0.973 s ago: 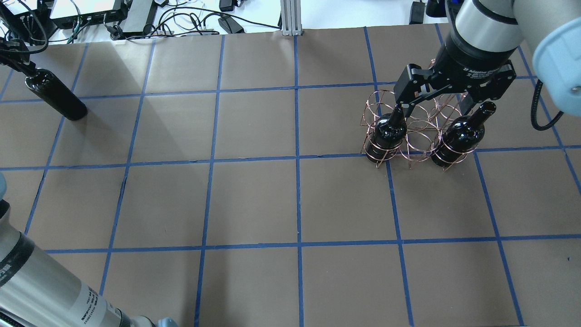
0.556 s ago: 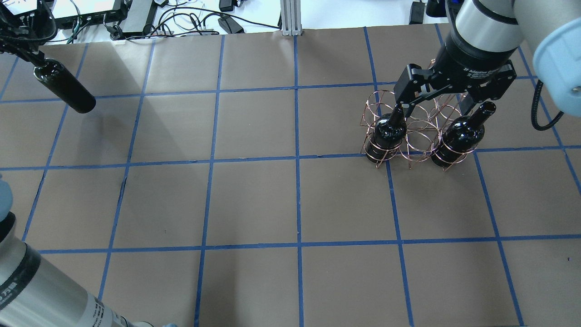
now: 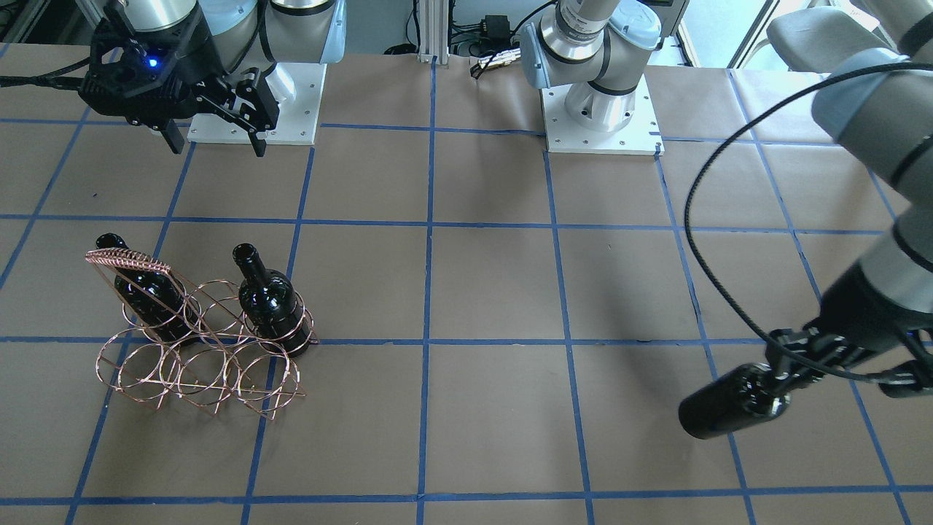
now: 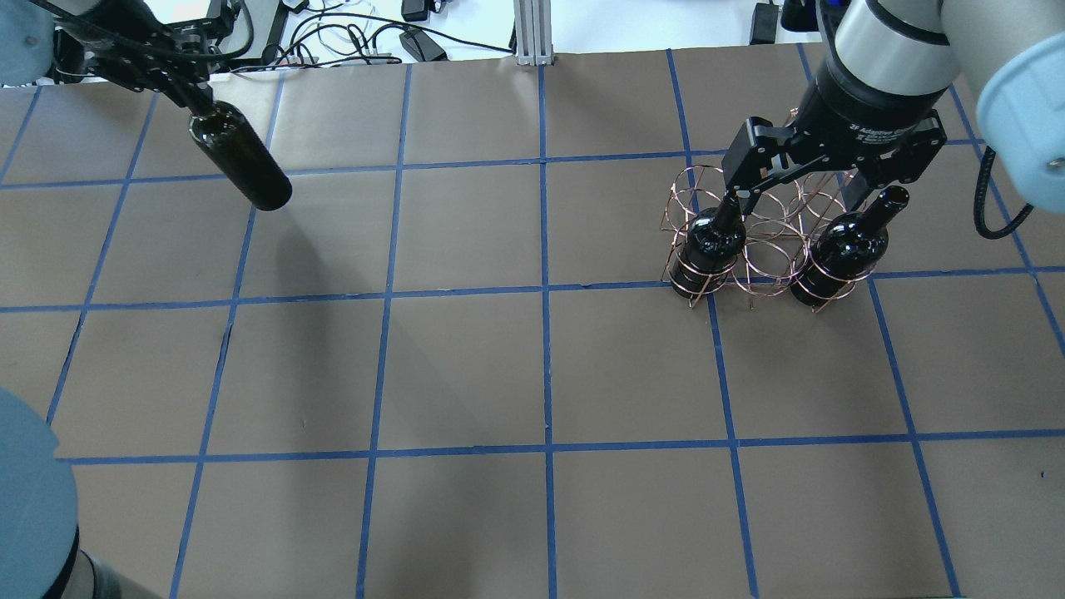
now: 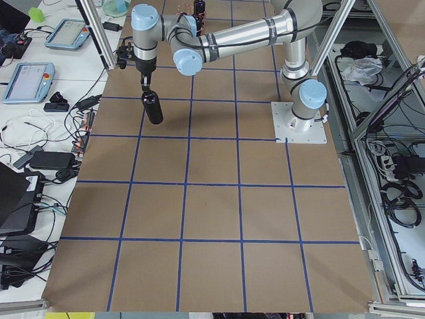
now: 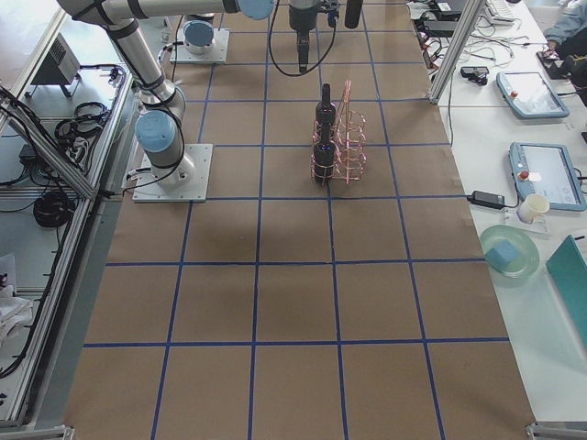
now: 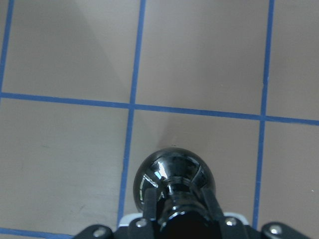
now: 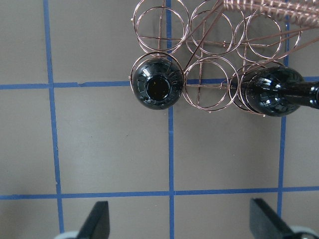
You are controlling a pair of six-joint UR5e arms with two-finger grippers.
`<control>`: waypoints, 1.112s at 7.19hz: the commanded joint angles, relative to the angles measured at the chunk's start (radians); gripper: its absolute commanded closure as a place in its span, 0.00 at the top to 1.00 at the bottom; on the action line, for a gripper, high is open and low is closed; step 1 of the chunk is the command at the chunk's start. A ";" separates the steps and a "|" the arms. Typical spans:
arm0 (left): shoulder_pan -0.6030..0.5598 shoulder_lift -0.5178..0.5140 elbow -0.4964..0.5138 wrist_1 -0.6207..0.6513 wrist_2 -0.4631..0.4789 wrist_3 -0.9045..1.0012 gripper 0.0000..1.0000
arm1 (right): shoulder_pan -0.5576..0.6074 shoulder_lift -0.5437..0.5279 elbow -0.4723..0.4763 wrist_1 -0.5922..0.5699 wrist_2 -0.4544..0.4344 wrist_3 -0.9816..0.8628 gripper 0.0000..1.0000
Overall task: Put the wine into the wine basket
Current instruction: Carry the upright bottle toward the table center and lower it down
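- Over the far left of the table (image 4: pixel 466 366), the left gripper (image 4: pixel 193 104) pinches the wine (image 4: pixel 241 166) by its neck, bottle hanging clear, well apart from the wine basket (image 3: pixel 200 348).
- Above that wine basket, the right gripper (image 3: pixel 217 144) hovers spread.
- Likely heavy, slick, breakable glass; the lip backs a neck hold.

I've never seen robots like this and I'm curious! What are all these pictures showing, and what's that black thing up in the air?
These are two robot arms at a brown table marked with blue lines. Cameras look from above, from the front, from each side, and from each wrist. The left hand grips a black wine bottle by its neck, lifted off the table. Far across stands a copper wire basket with two more bottles in the end rings of one row. The right hand hangs open and empty above it.
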 commanded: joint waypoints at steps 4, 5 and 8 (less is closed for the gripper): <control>-0.331 0.146 -0.256 0.111 0.032 -0.288 0.00 | 0.000 0.000 0.000 -0.001 -0.003 0.001 1.00; -0.339 0.184 -0.311 0.126 0.032 -0.282 0.00 | 0.000 -0.002 0.000 -0.004 -0.002 0.000 1.00; -0.341 0.278 -0.432 0.146 0.103 -0.236 0.00 | -0.002 0.000 0.000 0.005 -0.005 0.000 1.00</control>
